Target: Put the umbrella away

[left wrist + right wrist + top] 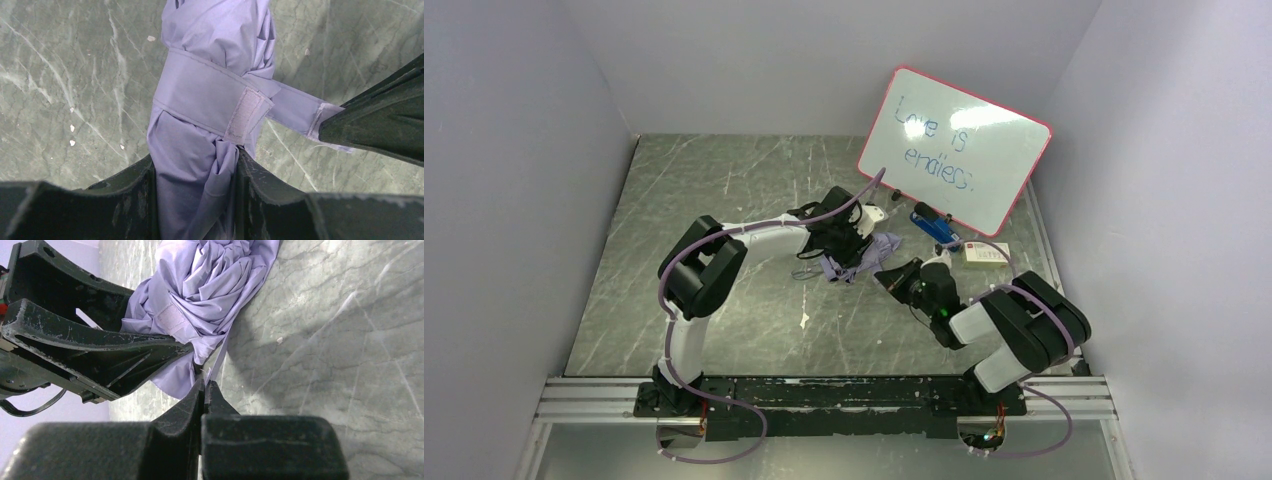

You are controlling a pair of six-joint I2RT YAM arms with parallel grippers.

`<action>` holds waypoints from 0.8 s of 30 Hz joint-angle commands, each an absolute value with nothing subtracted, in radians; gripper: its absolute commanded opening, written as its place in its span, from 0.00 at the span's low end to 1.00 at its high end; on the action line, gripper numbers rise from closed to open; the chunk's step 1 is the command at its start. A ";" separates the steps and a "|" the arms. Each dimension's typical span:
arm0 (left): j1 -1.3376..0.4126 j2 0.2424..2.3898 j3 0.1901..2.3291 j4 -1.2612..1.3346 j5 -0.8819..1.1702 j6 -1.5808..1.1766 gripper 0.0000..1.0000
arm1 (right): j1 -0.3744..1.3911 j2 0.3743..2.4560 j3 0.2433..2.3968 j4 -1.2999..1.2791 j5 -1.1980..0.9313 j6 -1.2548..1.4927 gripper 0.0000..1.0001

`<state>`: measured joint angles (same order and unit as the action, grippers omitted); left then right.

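A: Where's the umbrella (864, 255)?
B: Ten o'clock of the right gripper (205, 387), which is pinched tight on its strap (295, 107). The left gripper (195, 160), jaws partway apart, clamps the bundle.
A: Handling?
B: Probably light, soft and slippery. Grip the middle and pull the strap gently.

The surface (724, 190) was grey-green and marbled, flecked white. On it lay the bundled lavender umbrella (876, 250) near the middle. Rightward sat a blue pen-like object (934, 225) and a small white box (986, 254) — and the red-framed whiteboard (954, 150) stood tilted behind.
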<state>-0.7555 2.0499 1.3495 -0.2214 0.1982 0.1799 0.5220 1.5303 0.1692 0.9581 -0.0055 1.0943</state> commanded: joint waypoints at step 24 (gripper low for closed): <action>-0.744 2.197 1.284 -0.349 -0.035 0.249 0.05 | 0.583 1.691 0.266 1.426 -0.060 1.253 0.00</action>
